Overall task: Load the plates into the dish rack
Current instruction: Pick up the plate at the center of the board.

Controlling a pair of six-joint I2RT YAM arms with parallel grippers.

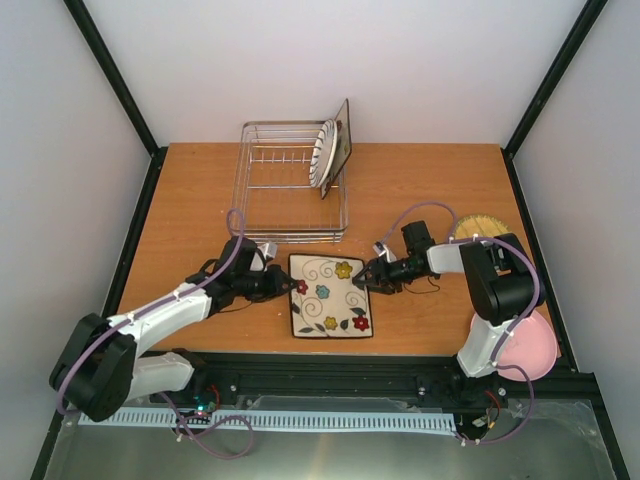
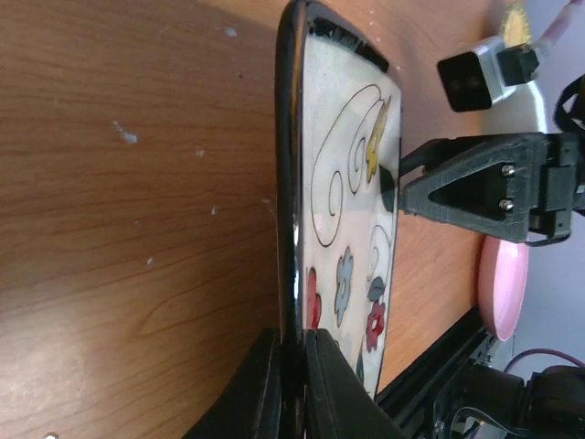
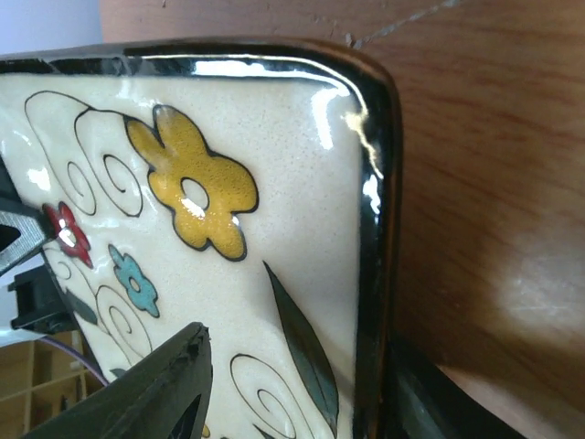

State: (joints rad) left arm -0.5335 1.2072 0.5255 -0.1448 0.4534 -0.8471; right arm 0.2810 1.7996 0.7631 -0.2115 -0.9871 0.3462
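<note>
Clamping the left gripper [image 1: 283, 284] fully closed on the left rim of the floral plate [image 1: 330, 296]. Lying between both grippers, just in front of the dish rack [image 1: 295, 238]. Straddling the plate's right rim with the right gripper [image 1: 372, 277], jaws standing apart, gripping nothing.

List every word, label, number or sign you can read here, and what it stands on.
None can be read.
The floral plate shows only painted flowers and swirls.
The dish rack and the table carry no legible lettering.
</note>
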